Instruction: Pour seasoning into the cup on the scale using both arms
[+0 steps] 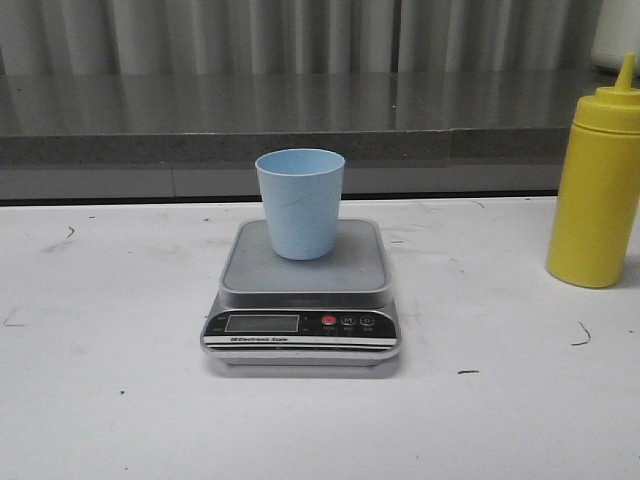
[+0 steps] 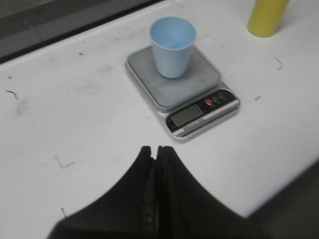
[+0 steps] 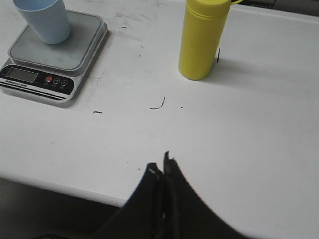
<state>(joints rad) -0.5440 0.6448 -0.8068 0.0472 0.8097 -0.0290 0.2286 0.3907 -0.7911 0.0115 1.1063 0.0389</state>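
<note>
The pale blue cup [image 1: 300,203] stands upright and looks empty on the steel platform of the scale [image 1: 303,295] at mid-table. The yellow seasoning bottle [image 1: 596,185] stands upright at the far right, apart from the scale. The left wrist view shows the cup [image 2: 172,46], the scale [image 2: 185,87] and the bottle's base [image 2: 267,16]; my left gripper [image 2: 155,149] is shut and empty, well short of the scale. The right wrist view shows the bottle [image 3: 203,39], cup [image 3: 44,20] and scale [image 3: 52,56]; my right gripper [image 3: 160,165] is shut and empty near the table's front edge.
A grey ledge [image 1: 300,120] runs along the back of the white table [image 1: 110,400], with a ribbed wall behind it. Small dark scuff marks [image 1: 582,336] dot the tabletop. Neither arm shows in the front view.
</note>
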